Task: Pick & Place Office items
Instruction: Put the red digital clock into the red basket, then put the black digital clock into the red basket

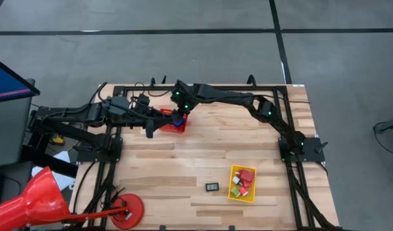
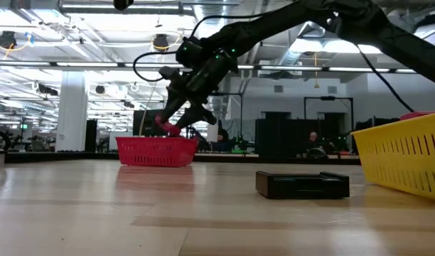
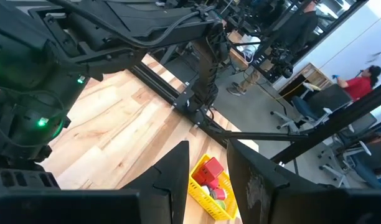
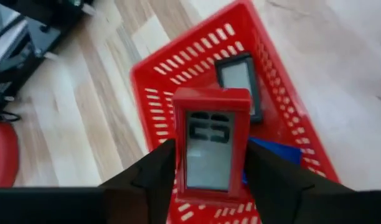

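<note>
High view: right claw [image 1: 178, 118] reaches across to the upper left-centre of the table [image 1: 216, 144], over the red basket [image 1: 173, 122]; left claw [image 1: 149, 126] sits just beside that basket on its left. Right wrist view: right claw [image 4: 209, 171] is clamped on a red item [image 4: 211, 145] with a pale face, upright between the fingers [image 4: 154, 174], right above the basket [image 4: 159, 93]. Inside the basket lie a dark flat item [image 4: 239, 81] with a pale face and a blue piece [image 4: 274, 152], partly hidden behind the held one. Low view: right claw [image 2: 180, 122] hangs at centre-left just over the basket [image 2: 156, 151], something pink-red at its tip; whether it touches the rim, cannot tell. A dark flat item [image 2: 303, 184] lies alone on the table at centre-right, near the yellow bin [image 2: 406, 156] at the right edge. High view shows that same dark item [image 1: 212, 187] lower centre, just left of the bin [image 1: 234, 191], which holds red [image 1: 247, 174], green [image 1: 235, 191] and pink pieces. Left wrist view: left claw [image 3: 208, 174] has its fingers [image 3: 174, 171] apart with nothing between them, and looks toward the bin [image 3: 200, 193] far off at bottom centre. A person in red [image 3: 358, 84] shows in the room at upper right.
</note>
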You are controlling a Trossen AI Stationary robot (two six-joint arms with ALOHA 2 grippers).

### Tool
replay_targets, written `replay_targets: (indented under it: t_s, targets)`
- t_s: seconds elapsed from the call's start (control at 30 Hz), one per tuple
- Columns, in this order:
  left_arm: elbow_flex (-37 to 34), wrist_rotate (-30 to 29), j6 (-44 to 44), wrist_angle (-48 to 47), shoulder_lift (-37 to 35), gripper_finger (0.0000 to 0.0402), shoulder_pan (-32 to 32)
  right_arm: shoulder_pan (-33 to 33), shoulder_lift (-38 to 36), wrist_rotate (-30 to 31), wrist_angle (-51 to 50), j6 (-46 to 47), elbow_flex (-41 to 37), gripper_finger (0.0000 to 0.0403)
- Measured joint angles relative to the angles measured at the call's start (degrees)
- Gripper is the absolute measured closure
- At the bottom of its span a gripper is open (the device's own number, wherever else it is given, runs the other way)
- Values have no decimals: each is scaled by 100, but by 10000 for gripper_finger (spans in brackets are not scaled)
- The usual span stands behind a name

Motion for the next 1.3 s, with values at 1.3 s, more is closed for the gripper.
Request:
replay_targets:
  t_s: [1.3]
  targets:
    - [0,2,410,-1384,-289,298,-574,2215,-3186,1597,-2219,-507,-2797,143]
